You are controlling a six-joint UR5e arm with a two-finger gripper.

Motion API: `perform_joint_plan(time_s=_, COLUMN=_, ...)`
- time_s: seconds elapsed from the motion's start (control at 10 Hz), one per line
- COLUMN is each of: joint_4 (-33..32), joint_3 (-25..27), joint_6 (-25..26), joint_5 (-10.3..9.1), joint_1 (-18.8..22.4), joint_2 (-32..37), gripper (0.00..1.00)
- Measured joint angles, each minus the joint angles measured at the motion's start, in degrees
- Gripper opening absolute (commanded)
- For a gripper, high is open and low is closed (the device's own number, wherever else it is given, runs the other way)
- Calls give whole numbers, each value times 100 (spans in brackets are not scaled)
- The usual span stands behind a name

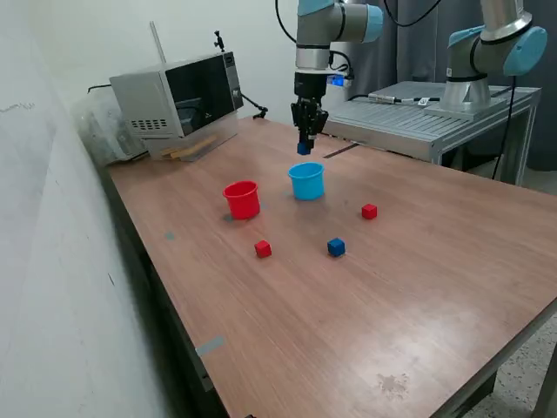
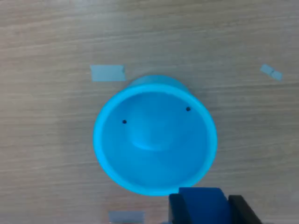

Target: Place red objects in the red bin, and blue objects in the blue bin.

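Overhead, above the wooden counter [image 1: 418, 287], the gripper [image 1: 304, 146] is clenched on a blue cube [image 2: 202, 205] and hangs right over the light blue cup [image 1: 306, 180], whose inside looks bare. Beside it, toward the exterior view's left, stands the red cup [image 1: 243, 198]. Nearer the camera lie two red cubes [image 1: 263, 249] [image 1: 369, 211], well apart, and another blue cube [image 1: 336, 247] between them.
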State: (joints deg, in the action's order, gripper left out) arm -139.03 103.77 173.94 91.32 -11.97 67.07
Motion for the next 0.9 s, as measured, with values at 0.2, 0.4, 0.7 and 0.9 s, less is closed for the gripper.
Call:
perform_joint_plan(time_s=0.2, joint_4=-5, joint_3=-31, joint_6=-5, joint_5=0, joint_1=-90, joint_2=-78, gripper=0)
perform_joint_plan(time_s=0.4, joint_4=-8, joint_3=-38, joint_6=-8, joint_5=3, joint_1=-194, joint_2=-117, gripper=0)
perform_joint_plan(time_s=0.7, joint_4=-9, joint_3=-35, joint_6=-9, joint_5=7, joint_1=-306, joint_2=-127, gripper=0)
perform_joint_plan(time_s=0.9, joint_4=-9, joint_3=-11, joint_6=-10, joint_5=8, joint_1=-342, joint_2=-118, gripper=100)
